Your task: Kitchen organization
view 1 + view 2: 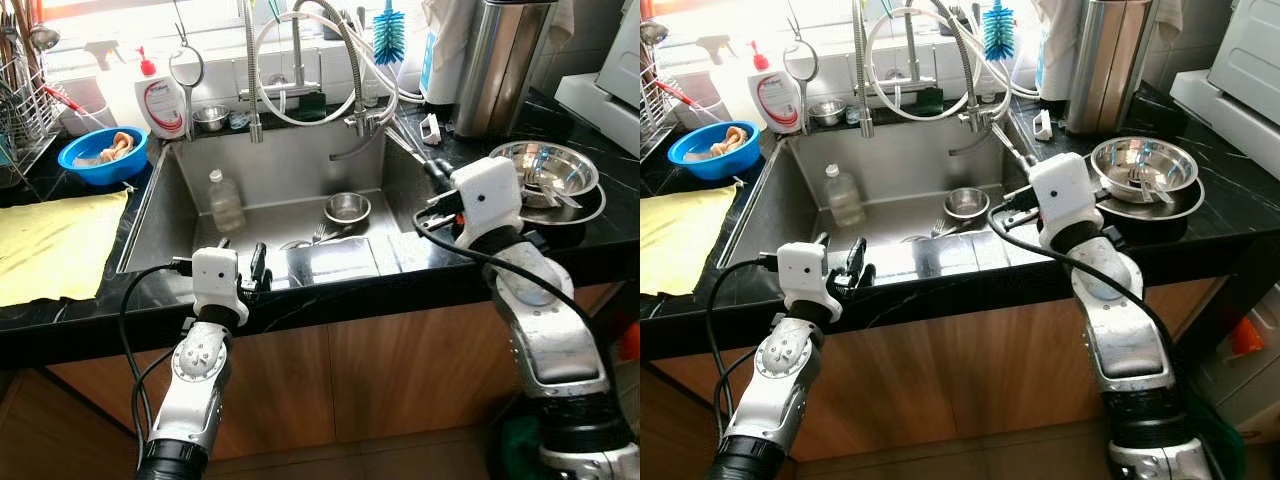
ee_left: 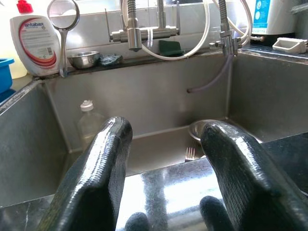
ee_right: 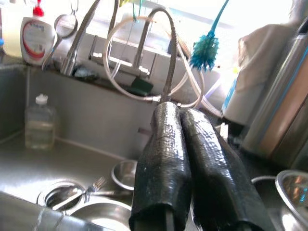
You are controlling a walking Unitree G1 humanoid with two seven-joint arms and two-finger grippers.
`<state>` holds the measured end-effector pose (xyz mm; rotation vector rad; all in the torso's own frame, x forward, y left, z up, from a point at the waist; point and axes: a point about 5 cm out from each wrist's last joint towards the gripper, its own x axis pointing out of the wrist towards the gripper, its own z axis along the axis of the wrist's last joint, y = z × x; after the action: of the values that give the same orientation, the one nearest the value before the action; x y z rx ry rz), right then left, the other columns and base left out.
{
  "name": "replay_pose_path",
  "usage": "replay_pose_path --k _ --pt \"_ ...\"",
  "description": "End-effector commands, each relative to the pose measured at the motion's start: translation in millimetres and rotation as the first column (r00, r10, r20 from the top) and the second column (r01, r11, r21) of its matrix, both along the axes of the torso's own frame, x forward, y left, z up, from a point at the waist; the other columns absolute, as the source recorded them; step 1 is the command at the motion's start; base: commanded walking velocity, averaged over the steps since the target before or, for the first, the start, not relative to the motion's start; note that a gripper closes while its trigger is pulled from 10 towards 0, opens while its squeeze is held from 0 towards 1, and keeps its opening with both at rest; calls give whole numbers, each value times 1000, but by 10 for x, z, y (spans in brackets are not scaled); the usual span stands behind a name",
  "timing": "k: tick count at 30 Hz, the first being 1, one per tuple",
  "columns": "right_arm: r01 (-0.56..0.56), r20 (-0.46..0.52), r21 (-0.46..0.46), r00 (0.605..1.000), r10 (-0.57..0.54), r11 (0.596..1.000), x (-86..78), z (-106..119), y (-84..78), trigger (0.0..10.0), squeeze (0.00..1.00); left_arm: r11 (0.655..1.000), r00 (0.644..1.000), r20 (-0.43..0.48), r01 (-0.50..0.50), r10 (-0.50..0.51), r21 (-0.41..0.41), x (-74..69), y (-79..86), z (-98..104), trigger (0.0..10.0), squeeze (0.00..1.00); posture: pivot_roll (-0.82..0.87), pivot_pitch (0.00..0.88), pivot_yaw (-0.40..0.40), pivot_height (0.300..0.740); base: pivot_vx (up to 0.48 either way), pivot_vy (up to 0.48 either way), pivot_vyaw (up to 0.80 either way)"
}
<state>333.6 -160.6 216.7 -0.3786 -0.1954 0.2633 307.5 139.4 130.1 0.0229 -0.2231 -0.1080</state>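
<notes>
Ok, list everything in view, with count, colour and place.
sink: one, steel, set in the black counter
bottle: one, clear, upright in the sink, left side
small bowl: one, steel, on the sink floor
fork: one, steel, beside the small bowl
blue bowl: one, on the counter left of the sink
yellow cloth: one, on the left counter
soap bottle: one, white and red, behind the sink
brush: one, blue, by the taps
steel bowls: stacked, on the right counter
left gripper: jaws open, at the sink's front edge
right gripper: jaws shut, over the sink's right edge
</notes>
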Motion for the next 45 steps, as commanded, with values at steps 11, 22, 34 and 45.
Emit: replay_pose_path --k 11,22,34,45 --pt "62 -139 236 990 -30 970 421 -218 57 10000 0 1000 1000 19 -9 9 11 35 32 55 10000 0 -169 0 99 740 0 0 0" --pt "85 -195 307 980 -24 948 602 -239 61 10000 0 1000 1000 20 -8 8 15 27 29 50 10000 0 -169 0 100 740 0 0 0" --pt "166 -286 236 954 -95 957 664 -373 48 10000 384 1000 1000 19 -1 1 16 21 19 48 10000 0 -162 0 99 740 0 0 0" --pt "177 -262 197 957 -122 964 676 -346 64 10000 514 1000 1000 15 2 -2 16 13 14 38 10000 0 -162 0 100 740 0 0 0"
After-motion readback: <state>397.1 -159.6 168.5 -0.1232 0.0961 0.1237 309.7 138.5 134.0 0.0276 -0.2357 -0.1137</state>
